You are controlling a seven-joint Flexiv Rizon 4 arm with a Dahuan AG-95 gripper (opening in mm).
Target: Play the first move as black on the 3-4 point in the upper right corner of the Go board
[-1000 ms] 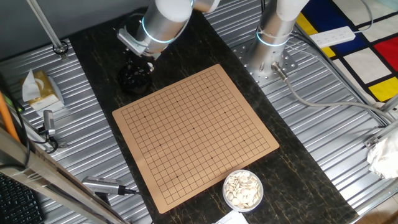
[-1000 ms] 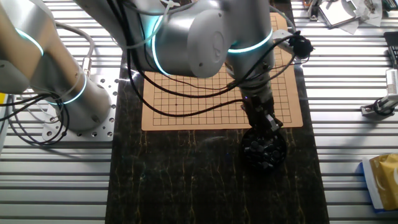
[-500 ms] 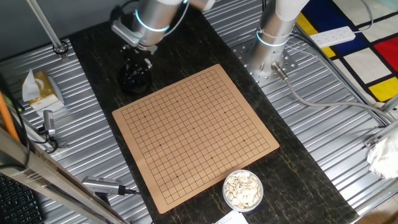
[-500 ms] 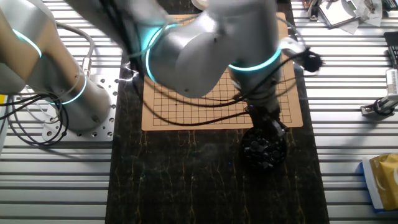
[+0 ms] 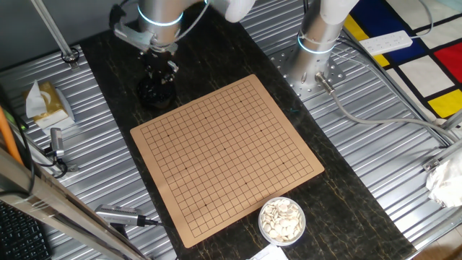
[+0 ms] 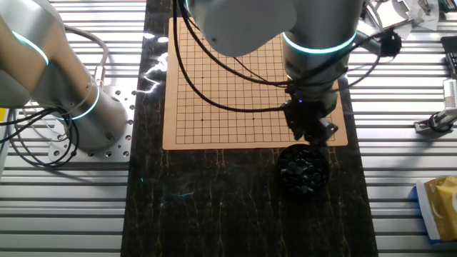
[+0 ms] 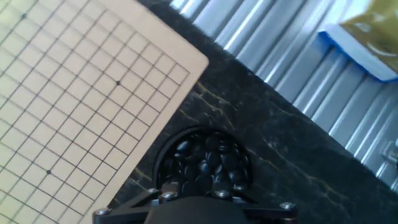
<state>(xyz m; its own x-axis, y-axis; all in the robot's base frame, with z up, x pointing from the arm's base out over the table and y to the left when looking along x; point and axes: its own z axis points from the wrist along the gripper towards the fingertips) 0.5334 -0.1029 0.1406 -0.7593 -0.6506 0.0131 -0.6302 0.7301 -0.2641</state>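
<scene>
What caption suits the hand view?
Looking down on the bowl of black stones beside a corner of the empty Go board.

one fixed view looks down steeply from high up, taking in the whole go board (image 5: 227, 160) set diagonally on the dark table (image 5: 115, 58). the other fixed view looks down from the opposite side, nearer, the arm hiding much of the board's far edge. the hand view looks straight down, very close. all three share the bowl of black stones (image 6: 303, 171) beside one board corner.

Ribbed metal table (image 5: 375, 144), dark marbled mat (image 6: 214, 200)
</scene>
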